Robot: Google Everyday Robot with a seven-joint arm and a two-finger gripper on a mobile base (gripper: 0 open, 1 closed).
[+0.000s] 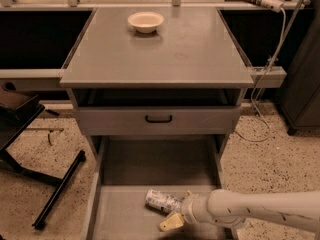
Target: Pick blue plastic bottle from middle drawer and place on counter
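The blue plastic bottle (161, 201) lies on its side on the floor of the pulled-out middle drawer (125, 215), near its middle. My gripper (179, 208) reaches in from the right on a white arm, low in the drawer at the bottle's right end. It is open, with one tan finger (171, 222) in front of the bottle and the other just behind it. The bottle's cap end is hidden by the gripper. The grey counter (170, 54) is above the drawers.
A cream bowl (145, 21) sits at the back of the counter. A shut drawer front with a black handle (158, 119) is under the counter edge. A black stand (55, 189) is on the floor at left. A cable (262, 84) hangs at right.
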